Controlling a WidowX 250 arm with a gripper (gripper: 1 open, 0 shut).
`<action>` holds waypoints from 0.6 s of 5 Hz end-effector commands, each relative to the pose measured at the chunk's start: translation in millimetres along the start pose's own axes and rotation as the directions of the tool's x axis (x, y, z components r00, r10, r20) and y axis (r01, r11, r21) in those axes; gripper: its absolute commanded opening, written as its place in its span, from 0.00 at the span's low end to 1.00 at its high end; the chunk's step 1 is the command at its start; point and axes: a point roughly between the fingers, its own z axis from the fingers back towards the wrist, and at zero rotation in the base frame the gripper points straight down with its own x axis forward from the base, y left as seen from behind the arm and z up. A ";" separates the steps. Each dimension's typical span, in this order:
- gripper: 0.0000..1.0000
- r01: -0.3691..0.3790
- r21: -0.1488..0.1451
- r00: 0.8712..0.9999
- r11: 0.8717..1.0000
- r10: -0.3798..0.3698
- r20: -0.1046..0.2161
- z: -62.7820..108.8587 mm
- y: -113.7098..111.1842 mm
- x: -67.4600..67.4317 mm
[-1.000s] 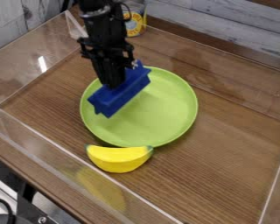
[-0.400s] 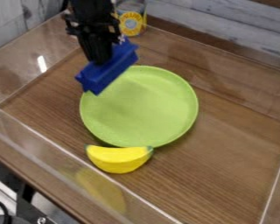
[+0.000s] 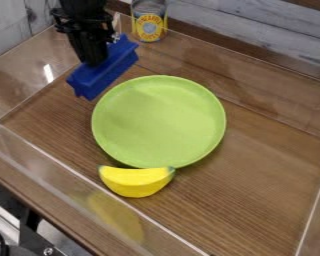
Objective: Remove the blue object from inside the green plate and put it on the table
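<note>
1. In the single camera view, the gripper (image 3: 91, 58) is seen pointing down, up and to the left of the green plate (image 3: 160, 122), with its jaws closed on the blue object (image 3: 104, 67).
2. The blue object is held tilted, its lower end toward the plate's upper-left rim and its higher end pointing away from it; whether it is touching the table (image 3: 256, 170) cannot be told.
3. Compared with a second ago, the blue object is no longer over the plate: then it was gripped above the plate's left half, and shortly after it was carried across the upper-left rim.
4. The plate's inside is now shown bare, and the plate itself is unmoved.
5. A yellow banana-shaped toy (image 3: 136, 180) is found just beside the plate's lower rim, where it was before.
6. A small jar with a yellow label (image 3: 149, 27) is seen beyond the plate's far side, near the clear back wall.
</note>
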 end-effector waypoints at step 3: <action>0.00 -0.014 0.069 0.994 0.997 0.007 0.105 16.1 35.4 21.8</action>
